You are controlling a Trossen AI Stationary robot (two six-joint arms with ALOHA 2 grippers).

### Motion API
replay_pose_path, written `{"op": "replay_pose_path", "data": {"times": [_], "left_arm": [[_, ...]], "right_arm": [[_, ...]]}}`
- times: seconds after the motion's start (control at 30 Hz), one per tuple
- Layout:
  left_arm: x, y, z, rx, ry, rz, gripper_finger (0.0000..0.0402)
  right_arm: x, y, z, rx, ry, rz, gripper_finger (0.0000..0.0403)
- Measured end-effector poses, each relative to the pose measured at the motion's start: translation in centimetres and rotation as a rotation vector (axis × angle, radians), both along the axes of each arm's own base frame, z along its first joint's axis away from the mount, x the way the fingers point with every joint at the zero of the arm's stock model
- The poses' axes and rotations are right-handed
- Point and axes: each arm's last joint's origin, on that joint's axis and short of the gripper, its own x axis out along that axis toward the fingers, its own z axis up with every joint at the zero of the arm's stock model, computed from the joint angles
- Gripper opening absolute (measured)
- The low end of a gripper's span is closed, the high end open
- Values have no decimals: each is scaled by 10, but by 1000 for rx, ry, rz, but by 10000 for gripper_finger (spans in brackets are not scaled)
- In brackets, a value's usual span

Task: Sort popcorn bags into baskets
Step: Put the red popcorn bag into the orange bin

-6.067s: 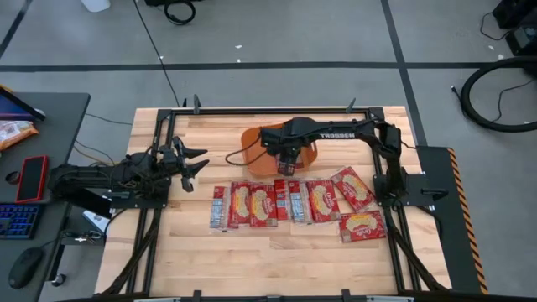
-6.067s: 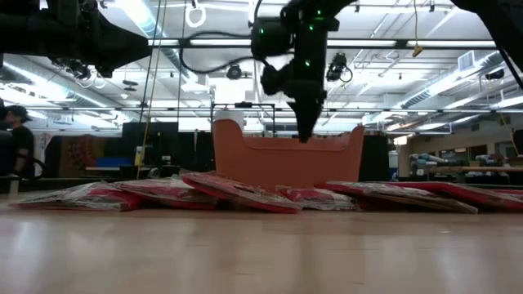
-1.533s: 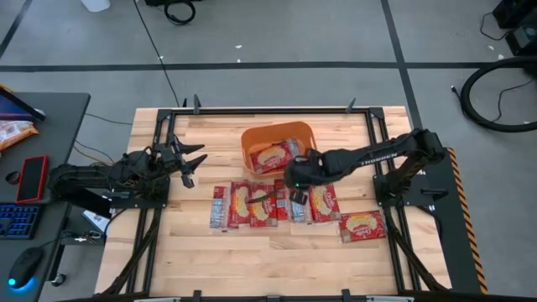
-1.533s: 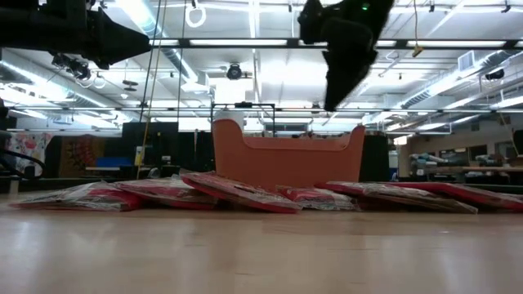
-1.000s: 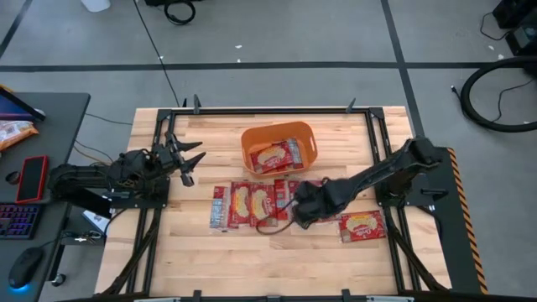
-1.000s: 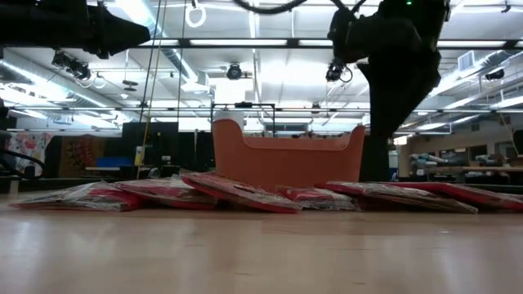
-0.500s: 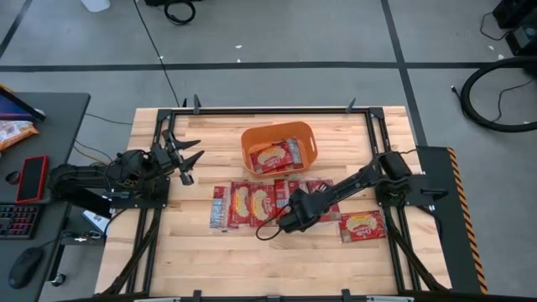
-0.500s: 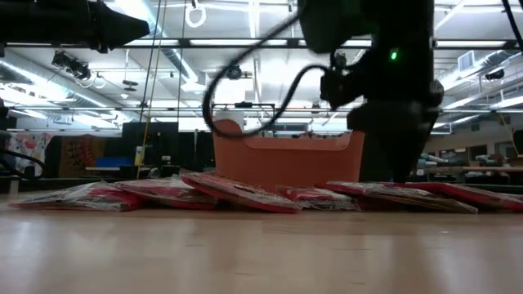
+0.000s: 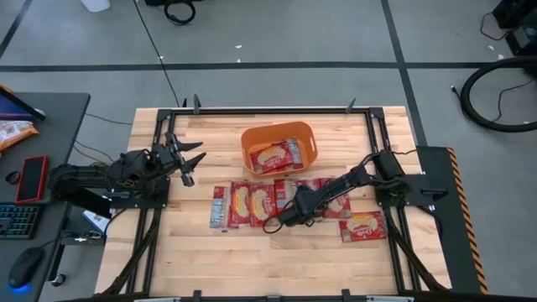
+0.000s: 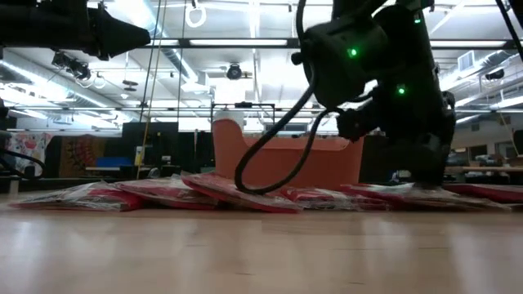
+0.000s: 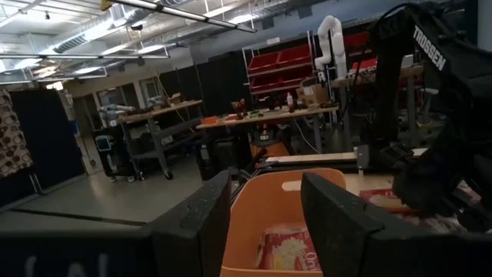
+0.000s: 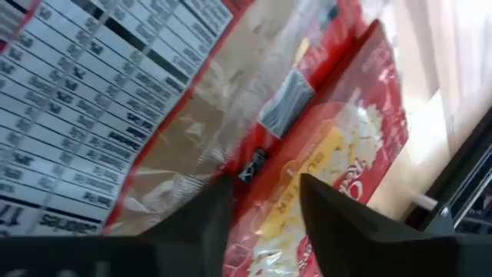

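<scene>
The right gripper (image 9: 289,214) is pressed low onto the row of flat, glossy red popcorn bags (image 9: 252,204) laid on the pale wooden desk (image 9: 210,252), its dark fingers (image 12: 330,208) parted over a crinkled packet edge, though whether the packet is gripped cannot be told. Two bags are seen lying inside the orange plastic basket (image 9: 309,139), a round-cornered tub just behind the row. The left gripper (image 9: 186,158) is held above the desk's left side, its fingers (image 11: 338,223) spread apart and empty.
</scene>
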Motion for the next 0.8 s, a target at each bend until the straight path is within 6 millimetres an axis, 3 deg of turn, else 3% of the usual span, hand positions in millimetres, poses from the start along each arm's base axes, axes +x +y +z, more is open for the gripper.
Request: {"op": "replay_pose_path", "data": {"times": [0.27,0.57,0.8], "left_arm": [[0,0,0,0,1,0,164],[0,0,0,0,1,0,164],[0,0,0,0,1,0,164]], "right_arm": [[-2,0,-2,43,42,27,11],[3,3,36,-14,136,78,7],[15,11,75,-53,-38,204,5]]}}
